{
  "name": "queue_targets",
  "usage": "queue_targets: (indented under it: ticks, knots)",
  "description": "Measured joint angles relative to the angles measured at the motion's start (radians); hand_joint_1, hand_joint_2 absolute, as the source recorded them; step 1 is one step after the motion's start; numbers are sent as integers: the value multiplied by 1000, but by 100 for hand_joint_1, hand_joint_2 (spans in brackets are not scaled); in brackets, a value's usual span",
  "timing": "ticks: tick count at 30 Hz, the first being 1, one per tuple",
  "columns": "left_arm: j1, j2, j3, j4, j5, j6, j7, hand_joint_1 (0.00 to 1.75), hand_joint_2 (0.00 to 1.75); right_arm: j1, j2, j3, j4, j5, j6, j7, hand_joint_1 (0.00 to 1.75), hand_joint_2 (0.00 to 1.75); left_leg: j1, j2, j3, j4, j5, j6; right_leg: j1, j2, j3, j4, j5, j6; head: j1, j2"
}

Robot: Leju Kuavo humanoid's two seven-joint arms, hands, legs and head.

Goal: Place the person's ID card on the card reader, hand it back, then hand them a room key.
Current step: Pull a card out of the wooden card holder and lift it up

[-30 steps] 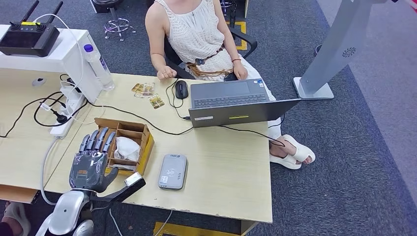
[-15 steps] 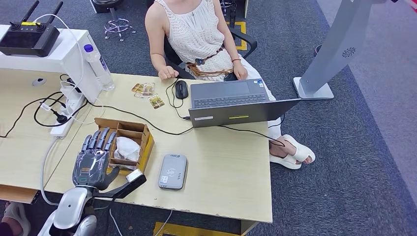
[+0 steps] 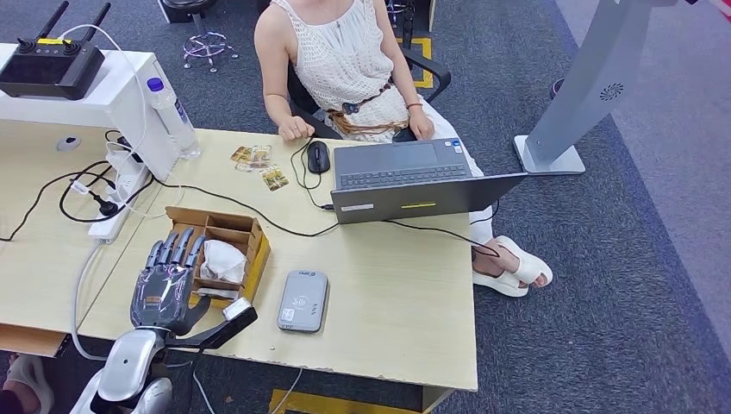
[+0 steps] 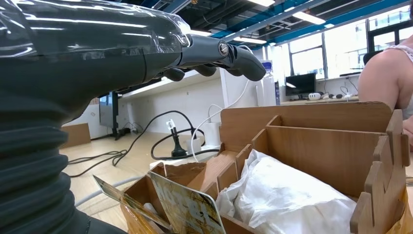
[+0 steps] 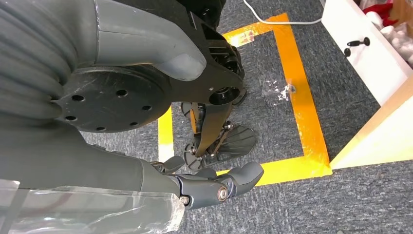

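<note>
Apparently reaching for a key, the left hand [image 3: 165, 289], fingers apart and empty, hovers over the box [image 3: 250, 237] near the desk's [image 3: 405, 302] front edge, and must next dip in and pinch a card [image 4: 187, 209].

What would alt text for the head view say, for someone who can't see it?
The robot's left hand hovers open over a wooden divided box on a desk, beside a grey card reader. Across the desk a person sits by an open laptop with a black mouse.

On the desk [image 3: 405, 293], the card reader [image 3: 303, 300] lies right of the wooden organizer box [image 3: 226, 250]; behind it stand the laptop [image 3: 414, 179] and mouse [image 3: 317, 156], cards [image 3: 259, 164] further left.
</note>
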Motion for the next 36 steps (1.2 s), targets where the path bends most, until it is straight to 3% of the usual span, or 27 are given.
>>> queue_targets:
  ticks: [19, 23, 36]
  knots:
    - [1, 0, 1, 8, 8, 0, -15, 0, 175, 0, 0, -3, 0, 7, 1, 0, 0, 175, 0, 0, 0, 0, 0, 0, 0, 0, 0, 0, 0, 0, 0, 0]
    - [3, 0, 1, 8, 16, 0, -27, 175, 175, 0, 0, -12, 0, 12, 2, 0, 0, 175, 0, 0, 0, 0, 0, 0, 0, 0, 0, 0, 0, 0, 0, 0]
    - [18, 10, 1, 8, 40, -25, -51, 175, 175, 0, 0, -28, 0, 25, 3, 0, 0, 175, 0, 0, 0, 0, 0, 0, 0, 0, 0, 0, 0, 0, 0, 0]
